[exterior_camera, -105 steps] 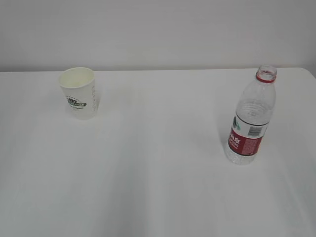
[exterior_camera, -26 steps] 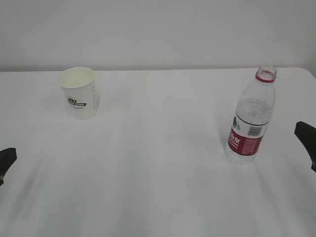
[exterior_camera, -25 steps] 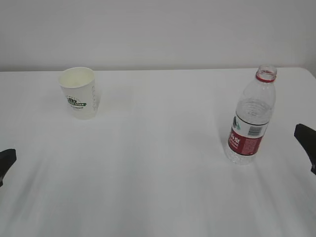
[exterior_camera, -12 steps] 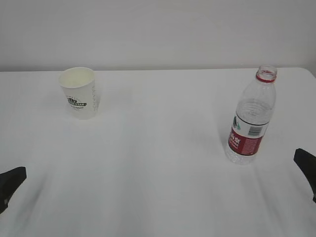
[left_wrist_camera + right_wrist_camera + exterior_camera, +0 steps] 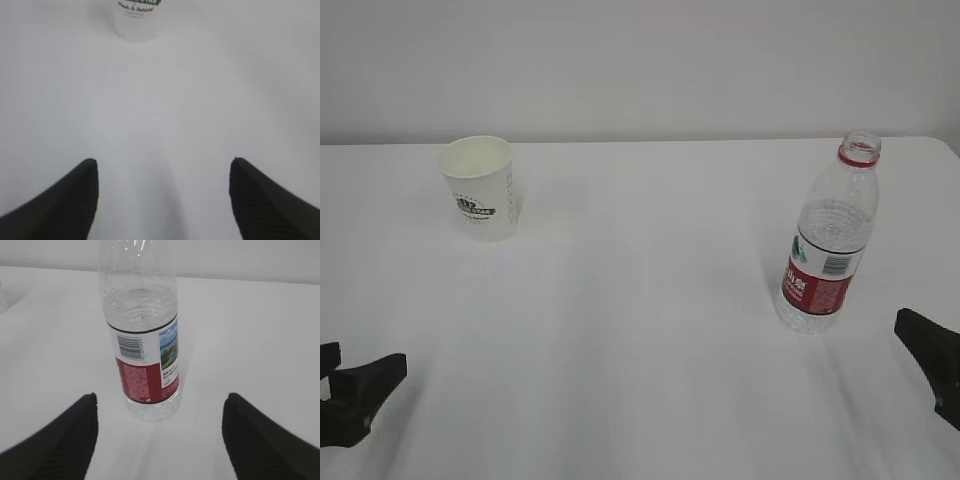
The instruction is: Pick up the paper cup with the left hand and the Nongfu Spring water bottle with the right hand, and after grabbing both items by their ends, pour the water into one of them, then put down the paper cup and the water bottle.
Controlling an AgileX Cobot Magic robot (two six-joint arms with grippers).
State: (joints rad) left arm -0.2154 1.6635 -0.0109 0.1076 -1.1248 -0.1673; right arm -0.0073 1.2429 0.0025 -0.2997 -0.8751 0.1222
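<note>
The paper cup [image 5: 478, 188] stands upright on the worktop [image 5: 640, 330], well ahead of the left pincer [image 5: 162, 175] and a little to that pincer's left; in the left wrist view only the cup's base shows at the top edge. The Nongfu Spring water bottle [image 5: 142, 340] stands upright and uncapped, close ahead of the right pincer [image 5: 160, 412], slightly left of the middle of its gap. Both pincers have their fingers spread wide apart and hold nothing; neither touches its object.

The step in hand looks like the approach before the two grasps. To do it well, the left pincer should travel forward and shift left until the cup sits centred between its fingers, then close gently, since thin paper walls will likely dent under a hard squeeze. The right pincer needs only a short advance with a small leftward correction. Closing on the ribbed body near the label should give a firmer hold than the smooth shoulder. With no cap on, the bottle must stay upright until it is over the cup. The water [image 5: 150, 407] is hard to make out through the clear plastic, so its level cannot be told with confidence.

The worktop is plain white and smooth. Behind it rises a bare, pale wall [image 5: 640, 60].
</note>
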